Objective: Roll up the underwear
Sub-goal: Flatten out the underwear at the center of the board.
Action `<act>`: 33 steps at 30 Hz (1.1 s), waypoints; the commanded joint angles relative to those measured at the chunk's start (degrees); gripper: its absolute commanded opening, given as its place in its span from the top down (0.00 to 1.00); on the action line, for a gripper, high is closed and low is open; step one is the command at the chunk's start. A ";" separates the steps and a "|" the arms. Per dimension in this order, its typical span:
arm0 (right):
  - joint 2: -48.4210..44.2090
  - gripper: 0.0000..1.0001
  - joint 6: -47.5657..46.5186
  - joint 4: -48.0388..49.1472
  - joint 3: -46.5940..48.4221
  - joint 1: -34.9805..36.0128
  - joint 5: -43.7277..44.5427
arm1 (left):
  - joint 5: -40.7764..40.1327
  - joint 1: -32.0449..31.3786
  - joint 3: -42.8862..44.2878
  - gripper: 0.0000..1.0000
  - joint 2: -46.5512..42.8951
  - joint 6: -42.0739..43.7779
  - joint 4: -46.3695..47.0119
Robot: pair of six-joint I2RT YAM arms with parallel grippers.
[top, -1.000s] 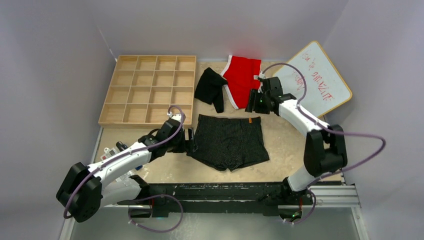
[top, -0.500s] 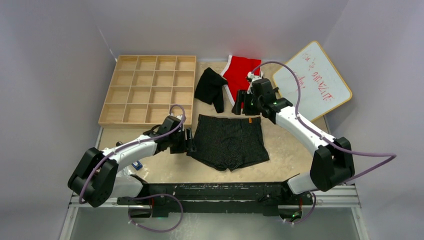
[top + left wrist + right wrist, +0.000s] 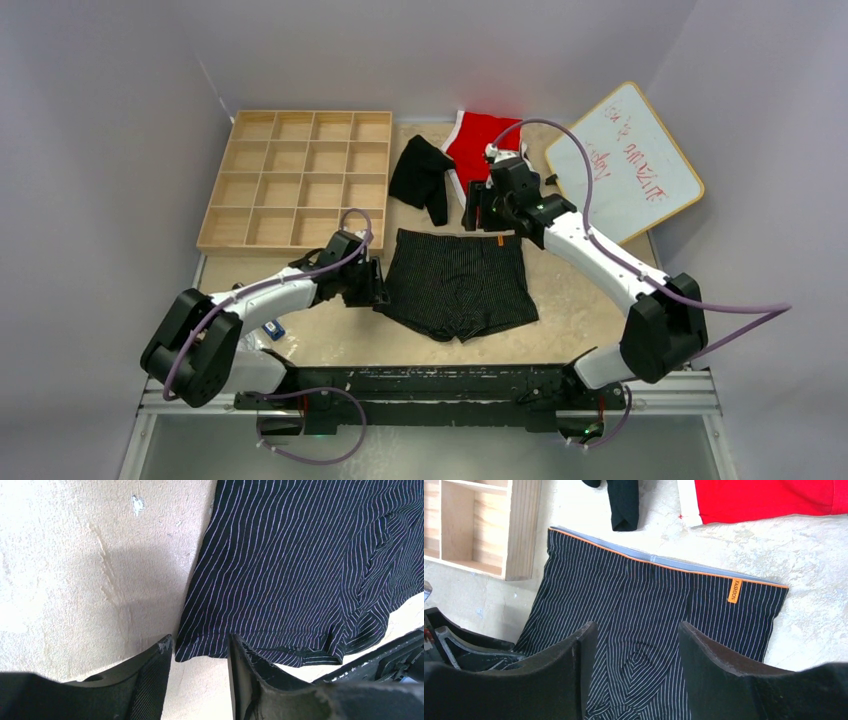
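The striped underwear (image 3: 460,280) lies flat and spread out in the middle of the desk (image 3: 570,290). Its grey and orange waistband is at the far side and its two legs point to the arms. The second black underwear (image 3: 422,178) is crumpled at the far side, between the wooden grid tray (image 3: 296,246) and the red briefs (image 3: 483,150), and touches the white trim of the briefs.

The left end effector (image 3: 200,645) is low at the left leg hem of the striped underwear. Its jaws are apart, the corner of the hem lies in the gap, and they do not pinch it. The right end effector (image 3: 636,630) hovers above the waistband side with its jaws wide apart and nothing between them. A whiteboard (image 3: 625,160) with red writing lies in the far right corner.
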 commanded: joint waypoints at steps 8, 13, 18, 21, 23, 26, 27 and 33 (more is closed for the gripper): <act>5.08 0.40 -0.39 -4.52 7.14 4.40 4.81 | -6.10 -1.66 1.69 0.65 4.45 0.37 -5.62; 8.09 0.44 -0.16 -4.82 9.61 6.35 4.98 | -6.57 -2.18 1.58 0.78 3.73 0.34 -5.91; 12.13 0.55 2.60 -0.61 11.04 9.18 1.52 | -4.47 -2.48 -0.53 1.00 1.20 -0.48 -1.92; 15.95 0.55 5.27 3.36 12.40 10.57 -0.78 | -3.60 -2.45 -1.60 1.00 -1.10 -1.39 -0.10; 19.53 0.55 6.13 2.73 15.66 11.41 -0.98 | -3.58 -2.48 -1.60 1.00 -1.98 -1.45 -0.02; 23.82 0.55 7.30 2.85 19.37 12.24 -1.50 | -3.46 -2.48 -1.66 1.00 -2.10 -1.45 0.10; 24.96 0.55 7.79 2.93 20.30 12.45 -1.46 | -3.41 -2.48 -1.76 1.00 -2.05 -1.45 0.15; 32.13 0.55 9.22 2.71 25.74 13.39 0.54 | -2.68 -2.48 -2.17 1.00 -1.97 -1.10 0.92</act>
